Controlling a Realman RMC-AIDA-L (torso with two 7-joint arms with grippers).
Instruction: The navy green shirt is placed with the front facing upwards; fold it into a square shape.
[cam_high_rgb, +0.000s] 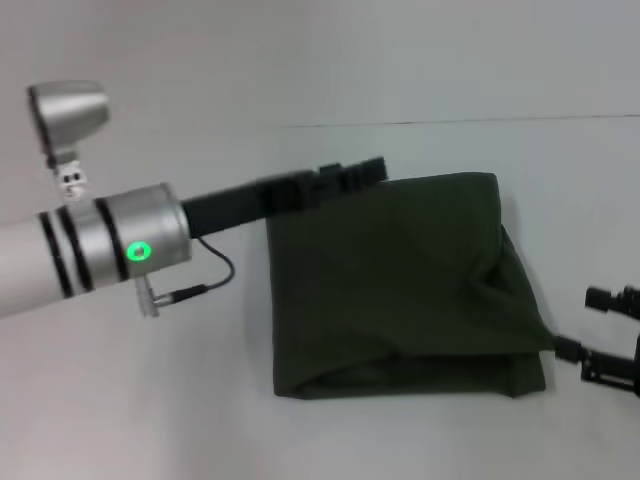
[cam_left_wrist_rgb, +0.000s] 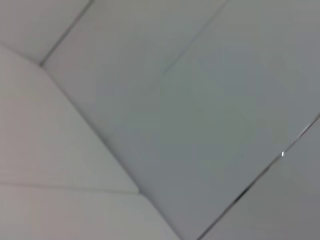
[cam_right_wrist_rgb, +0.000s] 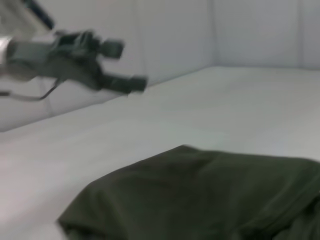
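The navy green shirt (cam_high_rgb: 400, 285) lies folded into a rough square on the white table (cam_high_rgb: 130, 400). The left gripper (cam_high_rgb: 350, 172) hangs over its far left corner — the right gripper (cam_high_rgb: 610, 335) sits beside its near right corner.

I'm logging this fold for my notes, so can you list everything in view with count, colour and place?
shirt: one, dark olive green, folded into a rough square with its plain side up, lying on the table right of centre.
table: one, pale grey-white, under everything.
wall: pale grey-white panels, behind the table.
left arm: one, silver with black bands and a green light, reaching in from the left.
left gripper: one, black, raised by the shirt's far left corner, holding nothing.
right gripper: one, black, low at the right edge, just off the shirt's near right corner.
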